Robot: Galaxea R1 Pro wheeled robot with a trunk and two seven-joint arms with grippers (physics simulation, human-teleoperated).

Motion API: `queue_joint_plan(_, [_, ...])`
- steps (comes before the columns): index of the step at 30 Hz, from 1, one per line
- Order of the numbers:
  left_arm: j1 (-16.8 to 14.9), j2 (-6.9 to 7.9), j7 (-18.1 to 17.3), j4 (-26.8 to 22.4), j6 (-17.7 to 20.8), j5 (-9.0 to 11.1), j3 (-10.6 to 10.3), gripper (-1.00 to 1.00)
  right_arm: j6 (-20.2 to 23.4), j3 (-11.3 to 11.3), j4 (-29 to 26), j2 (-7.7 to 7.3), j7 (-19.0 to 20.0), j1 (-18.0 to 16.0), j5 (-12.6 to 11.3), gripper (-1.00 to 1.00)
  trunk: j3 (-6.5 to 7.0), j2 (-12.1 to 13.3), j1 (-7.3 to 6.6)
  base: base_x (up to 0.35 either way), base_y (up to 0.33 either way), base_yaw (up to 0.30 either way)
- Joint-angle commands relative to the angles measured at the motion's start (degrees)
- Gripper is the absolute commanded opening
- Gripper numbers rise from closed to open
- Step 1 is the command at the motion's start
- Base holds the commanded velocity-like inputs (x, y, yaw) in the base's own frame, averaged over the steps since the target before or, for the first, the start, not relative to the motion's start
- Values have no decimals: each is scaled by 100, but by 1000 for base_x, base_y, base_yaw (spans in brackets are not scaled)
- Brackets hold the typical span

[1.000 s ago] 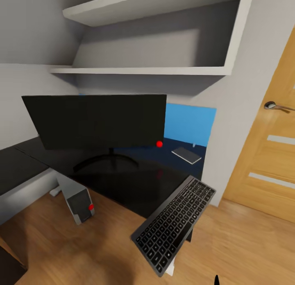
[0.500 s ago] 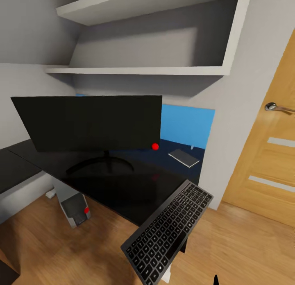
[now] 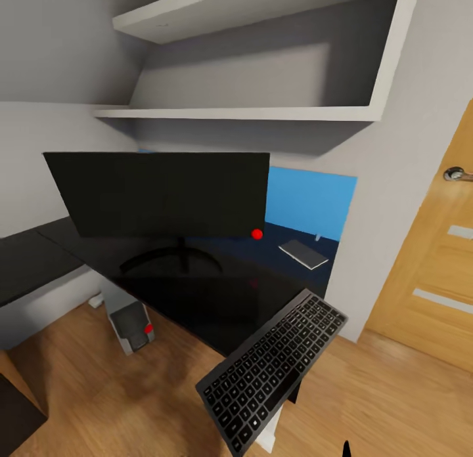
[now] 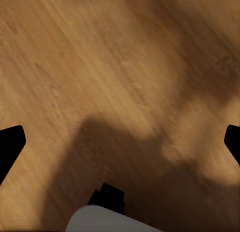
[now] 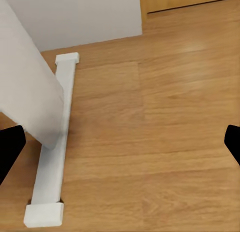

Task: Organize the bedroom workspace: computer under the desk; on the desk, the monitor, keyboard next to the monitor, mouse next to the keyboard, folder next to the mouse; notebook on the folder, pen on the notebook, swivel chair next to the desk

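Observation:
The monitor (image 3: 157, 194) stands on the black desk (image 3: 217, 299), its red dot at the lower right corner. The keyboard (image 3: 272, 368) lies tilted at the desk's near corner, and much of it overhangs the floor. Under the desk stands the grey computer (image 3: 131, 327). The blue folder (image 3: 310, 202) stands upright against the back wall, and the dark notebook (image 3: 303, 253) lies flat in front of it. Beside the notebook is the small pen (image 3: 317, 236). My left gripper (image 4: 120, 147) and right gripper (image 5: 120, 147) both hang open over the wooden floor. The mouse and swivel chair are out of view.
White shelves (image 3: 249, 112) hang above the desk. A wooden door (image 3: 433, 273) with a metal handle stands to the right. The desk's white leg and foot (image 5: 52, 157) run along the floor near my right gripper. A grey wall corner (image 3: 381, 201) closes off the desk's right end.
The whole picture swung left, then back right, so the camera moved. The desk's things keep their places relative to one another.

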Motion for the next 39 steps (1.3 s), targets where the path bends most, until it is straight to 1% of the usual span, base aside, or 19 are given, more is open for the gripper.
queue_joint_plan(1, [1, 8, 48, -18, 27, 35, -25, 100, -9, -27, 1, 3, 8, -2, 11, 100, -4, -2, 0, -1, -230, 33])
queue_joint_plan(6, [1, 8, 48, -17, 28, 35, -25, 100, -9, -26, 1, 7, 5, -2, 11, 100, -1, -2, 0, -1, -272, 110])
queue_joint_plan(15, [1, 8, 48, -16, 32, 35, -25, 100, -9, -26, 7, 9, 4, -2, 11, 100, 18, -2, 0, -12, -302, 238])
queue_joint_plan(19, [1, 8, 48, -16, 32, 35, -25, 100, -9, -19, 9, 25, 4, -2, 17, 100, 21, -2, 0, -157, -242, 179])
queue_joint_plan(22, [1, 9, 48, -16, 32, 35, -25, 100, -7, 34, 10, 27, 17, -2, 24, 100, 21, -2, 0, -185, -272, 14])
queue_joint_plan(28, [1, 10, 48, -16, 32, 35, -25, 100, -9, 63, 10, 27, 20, -2, 18, 100, 21, -2, 0, -132, -307, 4])
queue_joint_plan(39, [1, 8, 48, -17, 32, 35, -25, 100, -5, 71, 10, 28, 5, -2, 11, 100, 21, -2, 0, -103, -325, 240])
